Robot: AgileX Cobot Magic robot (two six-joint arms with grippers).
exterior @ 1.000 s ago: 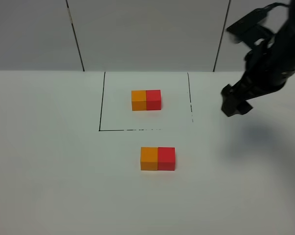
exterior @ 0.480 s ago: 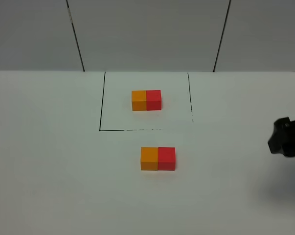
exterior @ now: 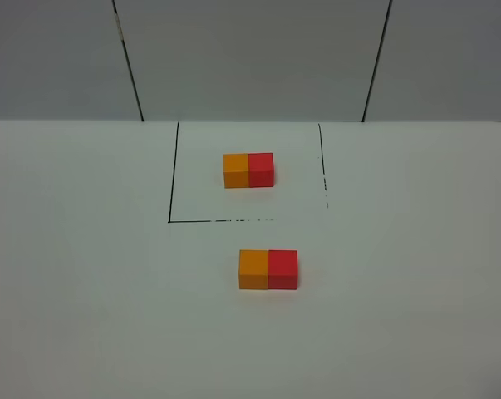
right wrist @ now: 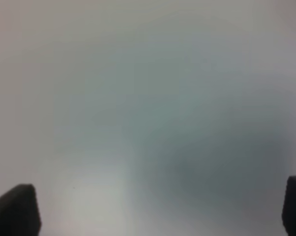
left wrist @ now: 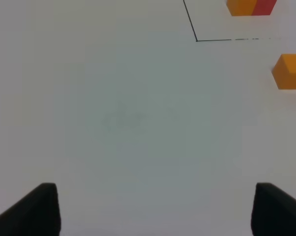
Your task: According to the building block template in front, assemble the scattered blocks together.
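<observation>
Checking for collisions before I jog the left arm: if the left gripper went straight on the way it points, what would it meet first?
Probably nothing but bare table. The left gripper is open, and the orange block sits off to one side of its line.

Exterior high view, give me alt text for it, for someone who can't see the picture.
Two orange-and-red block pairs sit on a white table, each with orange on the left touching red on the right. The building block template lies inside a black-lined square; the scattered blocks, now joined, lie just in front of that outline. No arm or gripper appears in this view.
</observation>
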